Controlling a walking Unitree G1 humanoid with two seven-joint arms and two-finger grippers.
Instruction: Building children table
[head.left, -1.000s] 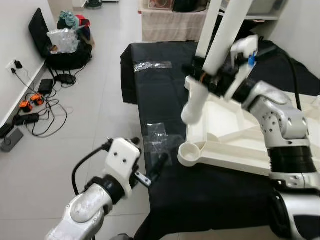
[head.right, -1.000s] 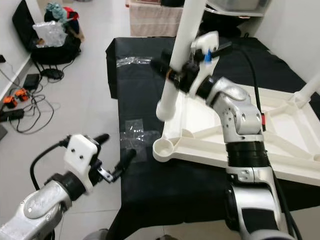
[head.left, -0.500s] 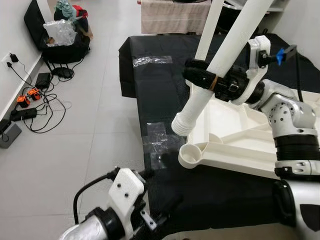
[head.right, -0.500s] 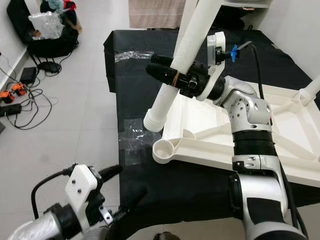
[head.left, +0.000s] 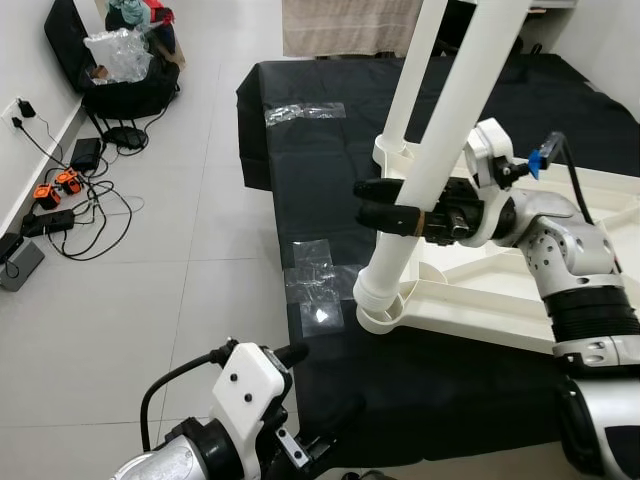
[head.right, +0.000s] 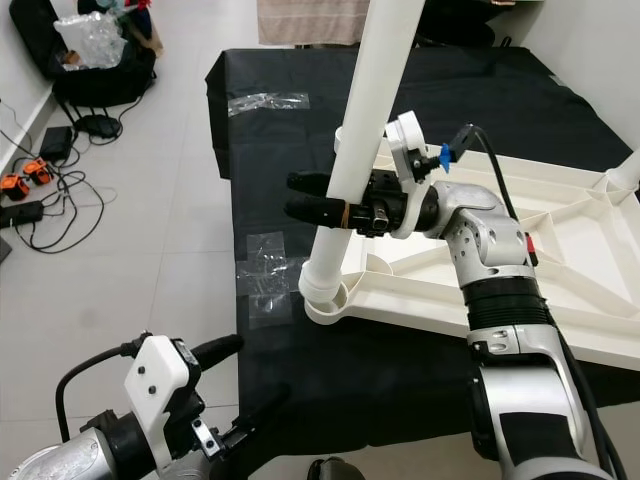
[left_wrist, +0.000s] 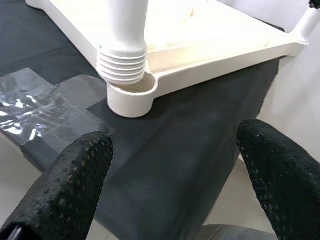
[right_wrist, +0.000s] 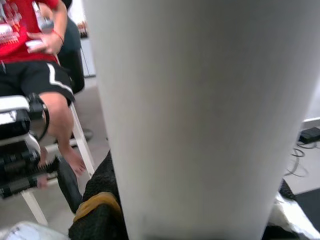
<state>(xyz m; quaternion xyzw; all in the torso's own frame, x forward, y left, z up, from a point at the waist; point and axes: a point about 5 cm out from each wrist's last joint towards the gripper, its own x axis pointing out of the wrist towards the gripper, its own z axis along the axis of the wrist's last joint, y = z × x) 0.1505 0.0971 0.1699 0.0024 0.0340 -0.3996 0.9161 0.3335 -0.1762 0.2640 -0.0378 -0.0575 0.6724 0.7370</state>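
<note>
The white children's table top (head.left: 470, 300) lies upside down on a black-covered surface. My right gripper (head.left: 362, 200) is shut on a long white table leg (head.left: 432, 165). The leg's ribbed end (left_wrist: 123, 62) sits at the mouth of the near corner socket (left_wrist: 132, 95). A second leg (head.left: 412, 80) stands in the far corner. My left gripper (left_wrist: 175, 170) hangs open low in front of the surface's near edge, facing that socket, with nothing between its fingers (left_wrist: 65, 185). The held leg (right_wrist: 200, 120) looms close in the right wrist view.
Clear plastic pieces (head.left: 312, 280) lie on the black cloth (head.left: 300, 190) left of the table top. Cables and power strips (head.left: 70, 200) and a black bag (head.left: 125, 95) sit on the tiled floor at the left. A seated person (right_wrist: 30, 45) is behind the leg.
My right gripper has swung the leg down and more upright, bringing its ribbed end from above the table top onto the corner socket. My left arm has drawn back and lower.
</note>
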